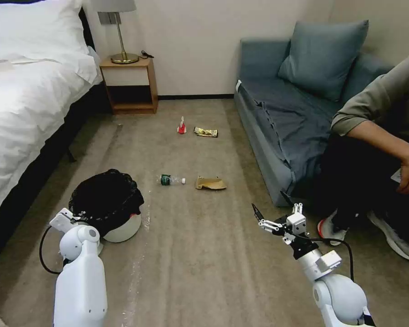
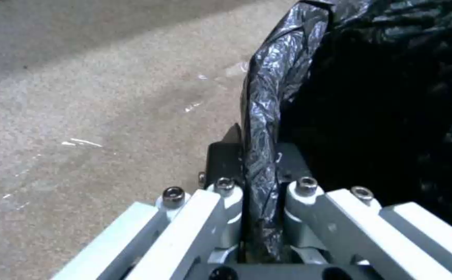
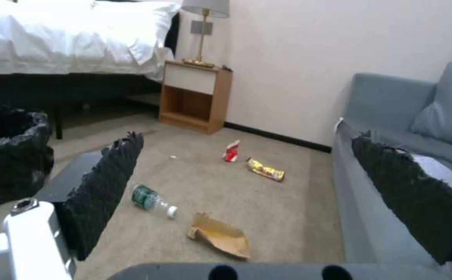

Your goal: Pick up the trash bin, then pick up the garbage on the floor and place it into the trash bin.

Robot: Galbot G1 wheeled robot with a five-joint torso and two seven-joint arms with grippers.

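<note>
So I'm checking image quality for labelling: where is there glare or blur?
Left wrist view: the bin liner glints, the near left end effector linkage is soft. Right wrist view: the black fingertips are blurred. Head view: even light, litter sharp.

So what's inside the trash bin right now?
Inside the trash bin, only the glossy black liner shows; its dark interior hides the bottom, so contents can't be confirmed. The left gripper pinches the lined rim. All four litter pieces lie on the carpet.
</note>
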